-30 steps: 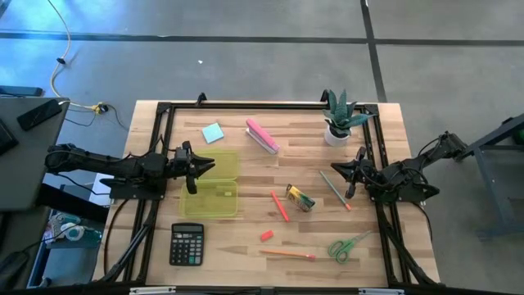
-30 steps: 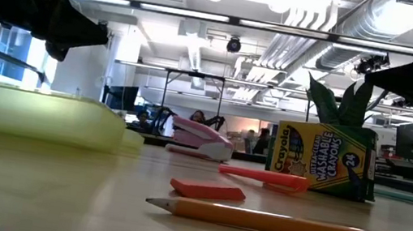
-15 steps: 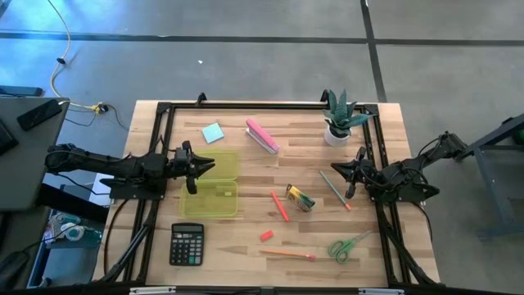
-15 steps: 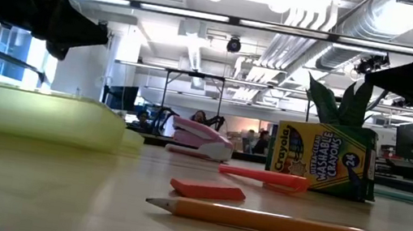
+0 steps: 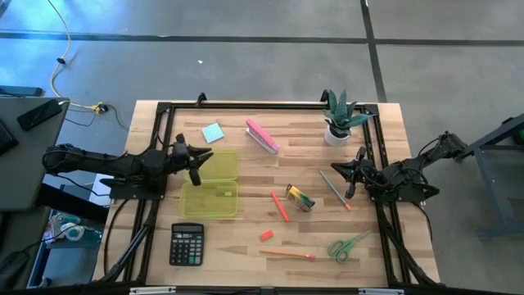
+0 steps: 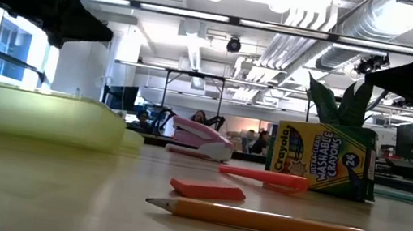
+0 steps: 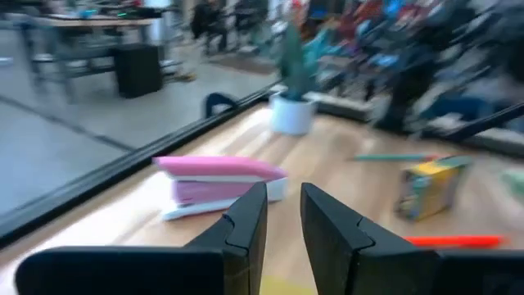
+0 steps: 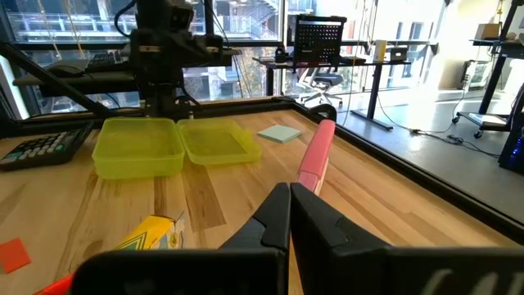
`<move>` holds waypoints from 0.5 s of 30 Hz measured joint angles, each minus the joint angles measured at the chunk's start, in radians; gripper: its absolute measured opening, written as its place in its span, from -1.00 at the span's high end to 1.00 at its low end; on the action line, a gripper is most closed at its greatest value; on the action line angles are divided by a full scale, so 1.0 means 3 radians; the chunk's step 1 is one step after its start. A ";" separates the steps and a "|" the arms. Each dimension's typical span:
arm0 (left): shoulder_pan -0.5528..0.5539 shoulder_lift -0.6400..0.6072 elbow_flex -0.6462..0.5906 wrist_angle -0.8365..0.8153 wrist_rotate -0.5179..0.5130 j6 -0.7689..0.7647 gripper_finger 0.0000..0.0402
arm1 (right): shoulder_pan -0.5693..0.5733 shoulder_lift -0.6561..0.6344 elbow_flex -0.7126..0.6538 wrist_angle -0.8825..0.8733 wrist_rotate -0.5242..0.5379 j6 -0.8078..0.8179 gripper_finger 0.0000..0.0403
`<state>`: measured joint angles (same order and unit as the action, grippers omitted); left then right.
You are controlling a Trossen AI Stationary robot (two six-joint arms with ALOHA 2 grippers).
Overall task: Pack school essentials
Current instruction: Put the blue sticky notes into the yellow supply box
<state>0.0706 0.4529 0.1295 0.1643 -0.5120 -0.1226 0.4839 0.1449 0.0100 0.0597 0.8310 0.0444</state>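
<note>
The stationery lies loose on the wooden table: light-blue note pad (image 5: 213, 133), red-orange marker (image 5: 279, 206), crayon box (image 5: 300, 197), red eraser (image 5: 267, 235), orange pencil (image 5: 288, 254), teal pencil (image 5: 334, 188) and green-handled scissors (image 5: 350, 245). An open yellow-green case (image 5: 209, 184) lies flat at the left. My left gripper (image 5: 196, 157) hovers over the case's far half, its fingers a narrow gap apart (image 7: 283, 215), holding nothing. My right gripper (image 5: 354, 174) waits shut beside the teal pencil, above the table.
A pink stapler (image 5: 262, 136) lies near the far edge and a black calculator (image 5: 187, 244) near the front left corner. A potted plant (image 5: 340, 119) stands at the far right. Black frame rails run along the table's left, right and far sides.
My left gripper has swung toward the table's far edge, staying over the far half of the yellow-green case, and has risen a little. The right arm and all the objects have kept still.
</note>
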 joint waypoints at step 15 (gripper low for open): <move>0.1409 0.0885 0.1142 -0.1333 0.0555 -0.0014 0.64 | 0.0001 0.0000 -0.0001 0.0001 0.0000 0.0000 1.00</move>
<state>0.4933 0.7183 0.4719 -0.2357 -0.3455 -0.1270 0.4842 0.1449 0.0097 0.0601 0.8310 0.0444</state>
